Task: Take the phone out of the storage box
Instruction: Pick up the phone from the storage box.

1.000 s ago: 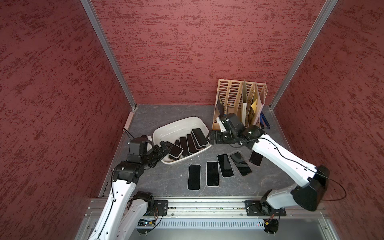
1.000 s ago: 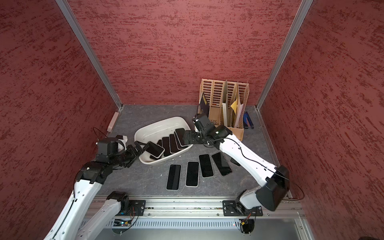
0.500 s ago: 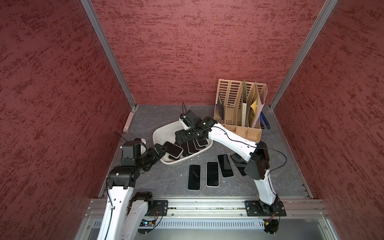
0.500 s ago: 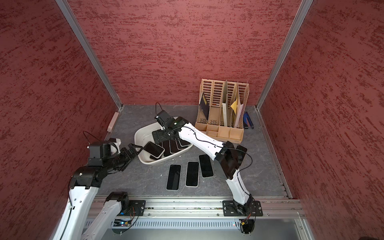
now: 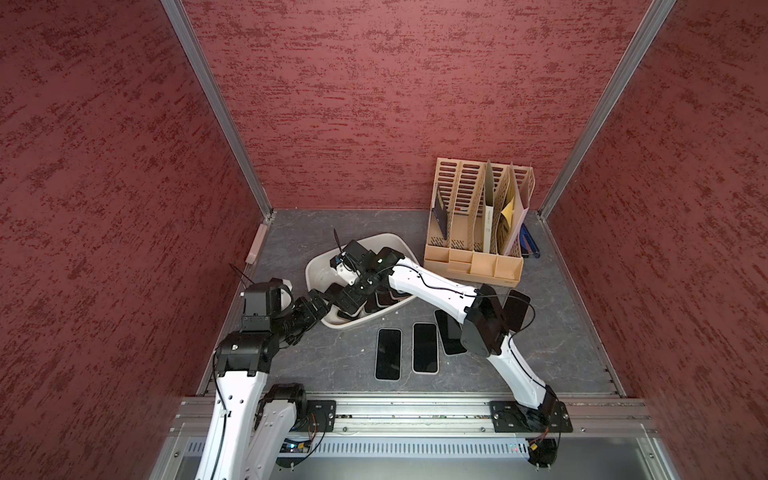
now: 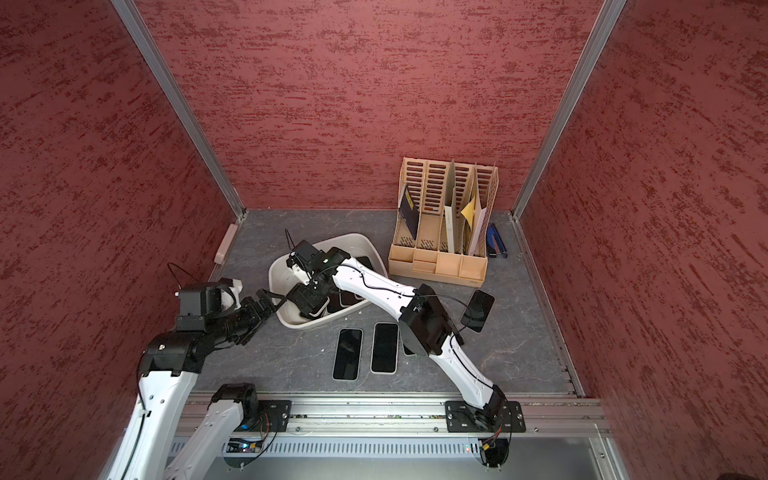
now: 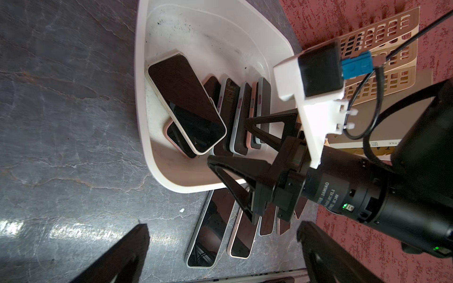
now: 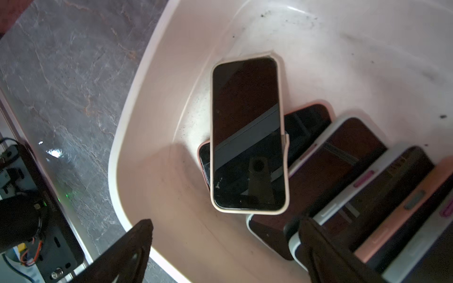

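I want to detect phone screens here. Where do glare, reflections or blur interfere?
Right wrist view: the cream-cased phone mirrors a dark shape; a glint sits on the table. Left wrist view: a wide glare streak on the table; the near fingers of the left gripper are soft-edged. Both top views: evenly lit, no glare on the storage box.

A: What kind of place is this?
B: A robot lab, in a little test booth. Red walls point(image 5: 374, 104) stand around a gray counter point(image 5: 332, 361). At the bottom of the frame, a left arm point(image 5: 237, 415) and a right arm point(image 5: 432, 286) are bolted to a metal rail point(image 5: 415, 415).
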